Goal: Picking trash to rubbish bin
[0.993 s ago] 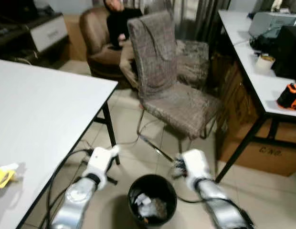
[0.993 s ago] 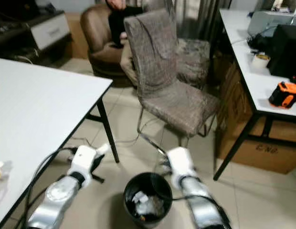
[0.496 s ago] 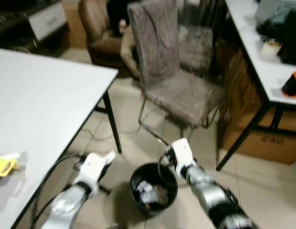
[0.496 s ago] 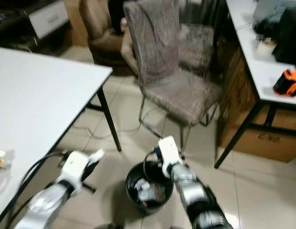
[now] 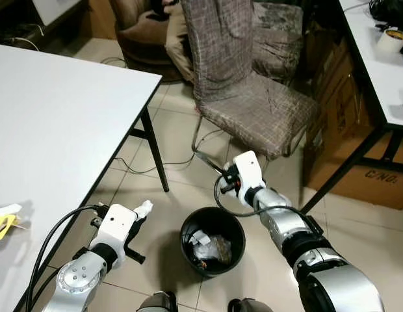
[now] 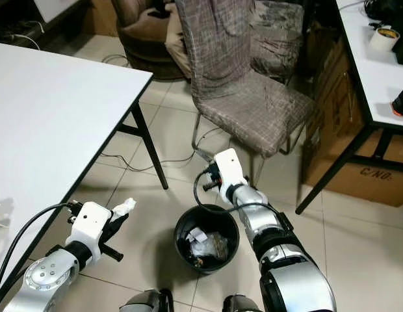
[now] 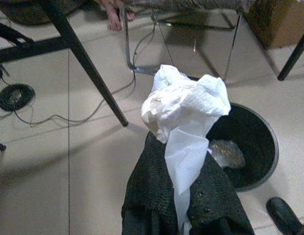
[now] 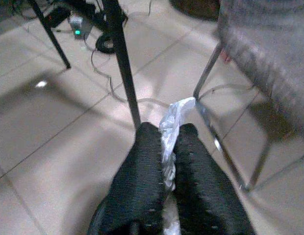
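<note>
My left claw (image 7: 184, 196), clamped on crumpled white tissue (image 7: 186, 112), hangs beside the black bin (image 5: 212, 240) on the floor, below the desk (image 5: 52, 123) edge. My right claw (image 8: 164, 161), past the bin's far rim, pinches a thin plastic scrap (image 8: 172, 122).

Both arms reach forward, left pincer (image 7: 184, 196) and right pincer (image 8: 164, 161) clamped.

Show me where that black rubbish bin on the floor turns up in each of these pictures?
Left eye view: the rubbish bin stands at bottom centre, between the two arms.
Right eye view: again at bottom centre, just below the right gripper.
Left wrist view: it lies beyond the crumpled tissue pinched in the left gripper.
Right wrist view: not in it.
Shared landmark: the checked chair.
</note>
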You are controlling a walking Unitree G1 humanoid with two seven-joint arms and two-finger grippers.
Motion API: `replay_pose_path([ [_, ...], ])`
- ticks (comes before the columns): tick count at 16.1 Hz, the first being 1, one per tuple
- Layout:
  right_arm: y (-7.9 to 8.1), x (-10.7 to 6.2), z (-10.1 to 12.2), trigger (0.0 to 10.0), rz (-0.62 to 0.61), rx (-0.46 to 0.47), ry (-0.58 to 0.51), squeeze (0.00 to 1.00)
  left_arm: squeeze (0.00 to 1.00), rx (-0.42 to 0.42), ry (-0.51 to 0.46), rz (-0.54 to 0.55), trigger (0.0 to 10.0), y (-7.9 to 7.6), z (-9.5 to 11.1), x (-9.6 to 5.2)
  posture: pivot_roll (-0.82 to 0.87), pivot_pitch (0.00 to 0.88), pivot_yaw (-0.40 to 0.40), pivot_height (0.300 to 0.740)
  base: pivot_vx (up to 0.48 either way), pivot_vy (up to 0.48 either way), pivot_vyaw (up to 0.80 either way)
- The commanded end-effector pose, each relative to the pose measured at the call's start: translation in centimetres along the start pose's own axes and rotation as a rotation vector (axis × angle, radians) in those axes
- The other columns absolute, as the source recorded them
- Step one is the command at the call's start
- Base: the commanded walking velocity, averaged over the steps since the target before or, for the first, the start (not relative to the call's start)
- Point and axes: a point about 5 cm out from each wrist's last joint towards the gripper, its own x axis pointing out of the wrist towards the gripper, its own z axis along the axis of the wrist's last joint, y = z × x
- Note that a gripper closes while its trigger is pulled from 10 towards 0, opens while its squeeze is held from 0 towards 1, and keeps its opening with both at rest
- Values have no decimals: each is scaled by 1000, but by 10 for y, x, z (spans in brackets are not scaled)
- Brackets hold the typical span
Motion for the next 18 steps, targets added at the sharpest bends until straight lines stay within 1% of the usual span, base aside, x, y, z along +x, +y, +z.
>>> replay_pose_path([
  [1, 0, 0, -1, 10000, 17, 26, -3, 1000, 0, 0, 14, -3, 10000, -1, -1, -3, 30, 207, 18, 740, 0, 0, 0],
  [2, 1, -1, -3, 10000, 30, 34, 2, 1000, 0, -1, 14, -3, 10000, -1, 0, -3, 29, 205, 18, 740, 0, 0, 0],
  [8, 0, 0, -2, 10000, 54, -16, 7, 1000, 0, 7, 18, 7, 10000, 2, 3, 0, 35, 173, 16, 740, 0, 0, 0],
  [9, 1, 0, -2, 10000, 54, 0, 7, 1000, 0, 8, 19, 7, 10000, 2, 3, 0, 36, 169, 17, 740, 0, 0, 0],
  [12, 2, -1, -6, 10000, 59, -39, 35, 1000, 0, -7, 14, 5, 10000, 1, 3, 6, 12, 138, 22, 740, 0, 0, 0],
  [13, 3, -5, -15, 10000, 86, -64, 66, 31, 0, -17, 22, -47, 10000, -10, 1, 20, -22, 113, 27, 740, 0, 0, 0],
  [14, 4, -11, -24, 10000, 131, -86, 74, 0, 0, -38, 32, -100, 10000, -20, 0, 34, -38, 111, 28, 740, 0, 0, 0],
  [15, 5, -24, -32, 10000, 190, -109, 61, 0, 0, -31, 37, -138, 10000, -28, 1, 49, -80, 98, 38, 740, 0, 0, 0],
  [16, 5, -51, -41, 10000, 236, -125, 25, 0, 0, -31, 39, -151, 10000, -32, 5, 68, -102, 94, 43, 740, 0, 0, 0],
  [18, 5, -84, -49, 10000, 217, -117, 7, 0, 0, -24, 36, -172, 10000, -38, 15, 88, -149, 84, 71, 740, 0, 0, 0],
])
